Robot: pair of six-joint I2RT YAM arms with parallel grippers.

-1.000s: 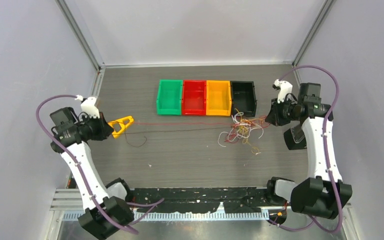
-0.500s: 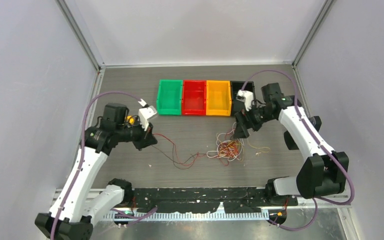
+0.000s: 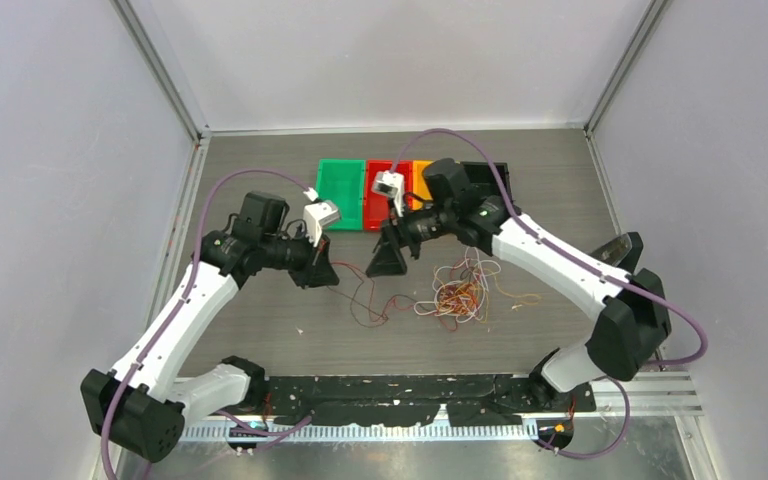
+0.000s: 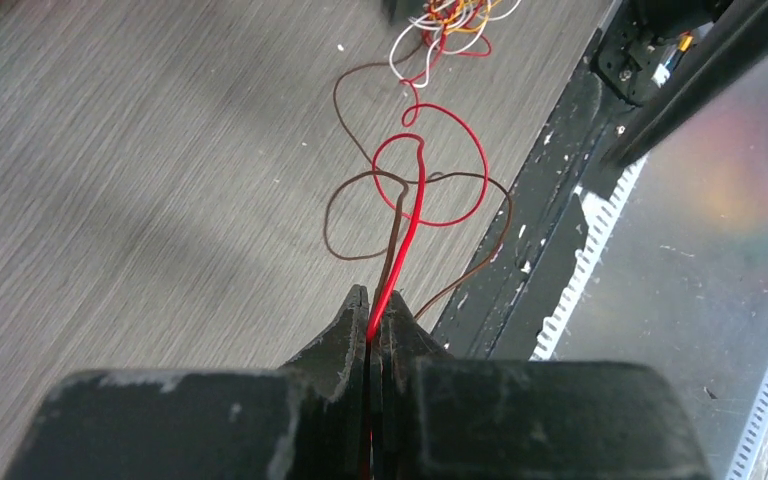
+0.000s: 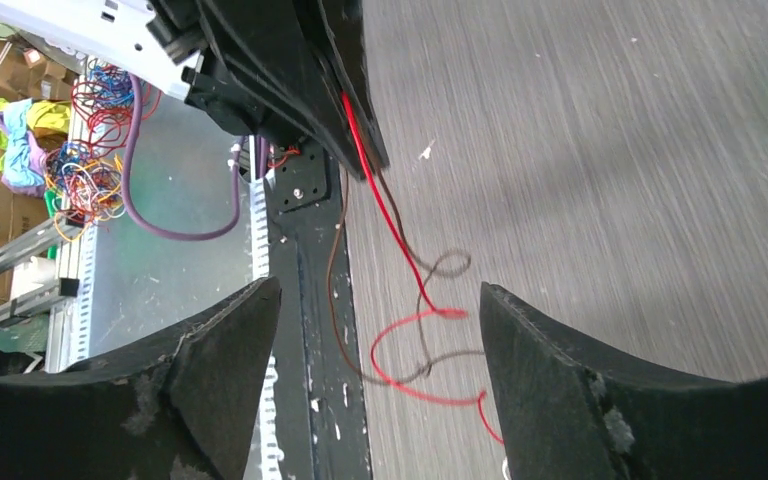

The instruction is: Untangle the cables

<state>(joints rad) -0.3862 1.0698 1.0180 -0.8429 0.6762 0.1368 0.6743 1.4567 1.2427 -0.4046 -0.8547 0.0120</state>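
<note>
Left gripper (image 4: 370, 300): clenched. Its 2 black fingers meet with no gap and pinch the red wire (image 4: 422, 190) at the tips. The brown wire (image 4: 360, 215) runs into the same pinch right beside it.
Right gripper (image 5: 378, 290): released. Its 2 fingers stand wide apart with nothing between them, and it points at the left gripper, which is near and just across from it.
Gripper placing: in the top view both sit above the middle of the table (image 3: 260, 330), in front of the bins, the left one lower and to the left.
Red wire: it leaves the pinch, bends into 1 round loop lying on the table, then a smaller loop, and runs on to the tangle.
Brown wire: it spreads into wider loops that cross the red loop. Its arcs stay short of the black strip (image 3: 410, 385) along the near edge of the table.
Cables (image 3: 458, 296): most lie as 1 heap of red, orange and whitish curls on the table, to the right of both grippers and beside the right forearm, with loose whitish and yellowish ends sticking out.
Bins: 4 stand in a row at the back, green bin (image 3: 338, 195), red bin (image 3: 378, 208), orange bin (image 3: 422, 170) and black bin (image 3: 498, 172). The right arm covers part of the last 3.
Heap and bins: apart, with the heap nearer the arm bases.
</note>
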